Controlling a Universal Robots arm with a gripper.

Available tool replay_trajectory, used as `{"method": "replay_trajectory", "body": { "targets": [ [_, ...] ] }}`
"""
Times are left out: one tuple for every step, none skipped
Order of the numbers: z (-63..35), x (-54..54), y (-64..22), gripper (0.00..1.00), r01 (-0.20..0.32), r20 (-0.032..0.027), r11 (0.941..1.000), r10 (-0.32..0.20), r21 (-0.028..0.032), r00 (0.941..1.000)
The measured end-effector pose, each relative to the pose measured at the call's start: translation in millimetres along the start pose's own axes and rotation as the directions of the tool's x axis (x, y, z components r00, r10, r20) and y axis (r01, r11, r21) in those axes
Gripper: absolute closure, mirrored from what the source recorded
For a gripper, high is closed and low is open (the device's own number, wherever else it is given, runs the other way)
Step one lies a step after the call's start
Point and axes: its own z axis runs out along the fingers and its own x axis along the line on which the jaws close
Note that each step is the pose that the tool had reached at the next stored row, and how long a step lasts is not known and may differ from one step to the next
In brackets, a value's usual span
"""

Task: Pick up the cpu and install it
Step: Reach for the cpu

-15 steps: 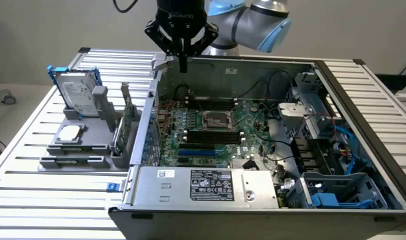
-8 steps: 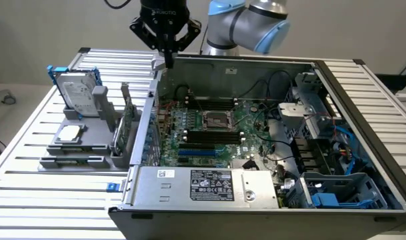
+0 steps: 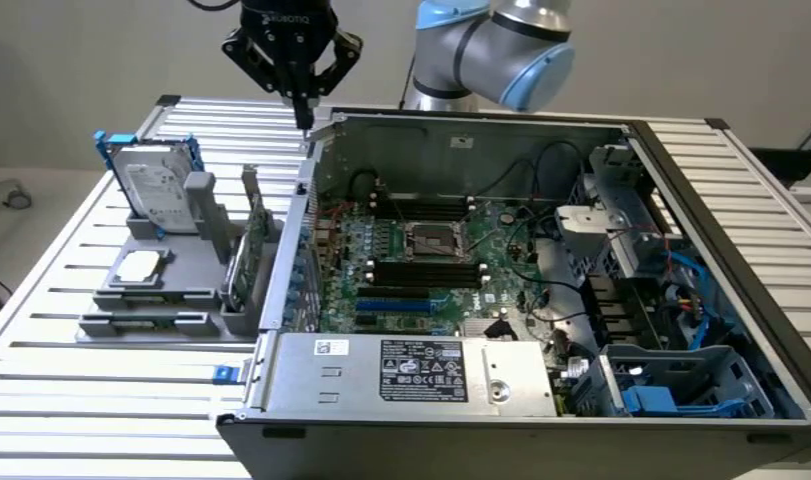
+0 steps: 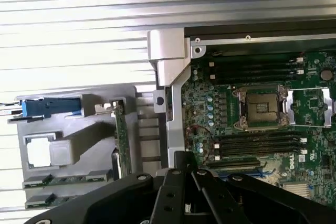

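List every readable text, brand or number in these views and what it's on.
"ROBOTIQ": on the body of the gripper, exterior view.
"DELL": printed on the motherboard, wrist view.
Black power supply label: print too small to read.
White sticker beside it: too small to read.
Hard drive label: too blurred to read.

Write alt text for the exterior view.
The gripper hangs shut, empty, near a corner of the open computer case. The cpu lies on a gray holder at the exterior view's left; the motherboard socket sits empty.
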Motion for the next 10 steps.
{"method": "replay_trajectory", "body": {
  "targets": [
    [0.0, 4.6, 0.2, 0.89, 0.0, -0.0006, 1.0, 0.0, -0.0001, 1.0],
    [-0.1, 9.0, 0.4, 0.89, 0.0, -0.0013, 1.0, 0.0, -0.0001, 1.0],
    [-0.2, 13.6, 0.6, 0.89, 0.0, -0.0018, 1.0, 0.0, -0.0002, 1.0],
    [-0.3, 18.1, 0.9, 0.89, 0.0, -0.0025, 1.0, 0.0, -0.0002, 1.0],
    [-0.4, 22.5, 1.1, 0.89, 0.0, -0.0031, 1.0, 0.0, -0.0002, 1.0],
    [-0.4, 27.4, 1.3, 0.89, 0.0, -0.0039, 1.0, 0.0, -0.0001, 1.0],
    [-0.5, 32.0, 1.6, 0.89, 0.0, -0.0045, 1.0, 0.0, -0.0003, 1.0],
    [-0.6, 36.5, 1.8, 0.89, 0.0, -0.0051, 1.0, 0.0, -0.0002, 1.0],
    [-0.6, 41.1, 2.0, 0.89, 0.0, -0.0057, 1.0, 0.0, -0.0002, 1.0],
    [-0.7, 45.6, 2.3, 0.89, 0.0, -0.0064, 1.0, 0.0, -0.0002, 1.0]
  ]
}}
